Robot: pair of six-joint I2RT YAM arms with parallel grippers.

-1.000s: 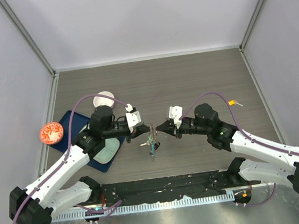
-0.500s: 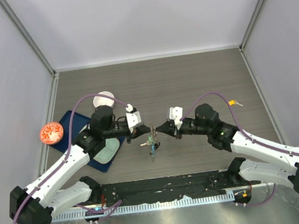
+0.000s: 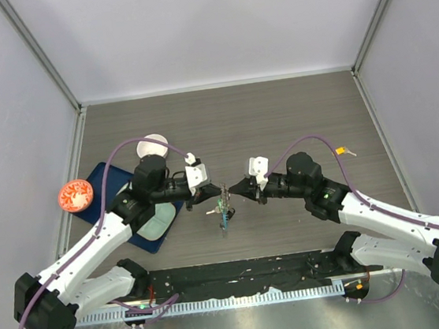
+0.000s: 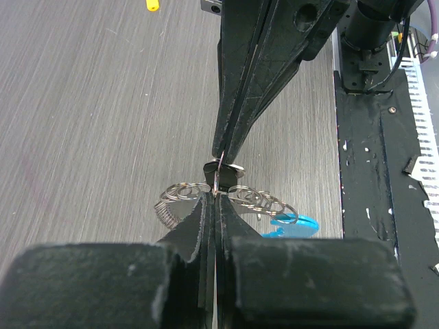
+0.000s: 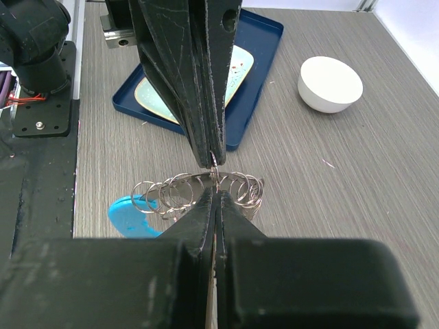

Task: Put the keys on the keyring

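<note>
The keyring (image 3: pixel 223 208) hangs between my two grippers, which meet tip to tip over the table's middle. Its silver loops (image 4: pixel 184 195) and blue tag (image 4: pixel 295 223) show in the left wrist view, and the loops (image 5: pixel 168 193) and tag (image 5: pixel 129 212) in the right wrist view. My left gripper (image 3: pixel 208 197) (image 4: pixel 215 197) is shut on a thin loop of the keyring. My right gripper (image 3: pixel 236 188) (image 5: pixel 215 192) is shut on the keyring's metal loops too, at the same spot. The keys hang below the jaws.
A white bowl (image 3: pixel 152 147) (image 5: pixel 330 82) stands at the back left. A blue tray (image 3: pixel 153 242) (image 5: pixel 257 41) with a pale plate lies under the left arm. An orange round object (image 3: pixel 75 195) sits at the left edge, and a small yellow piece (image 3: pixel 343 151) at the right.
</note>
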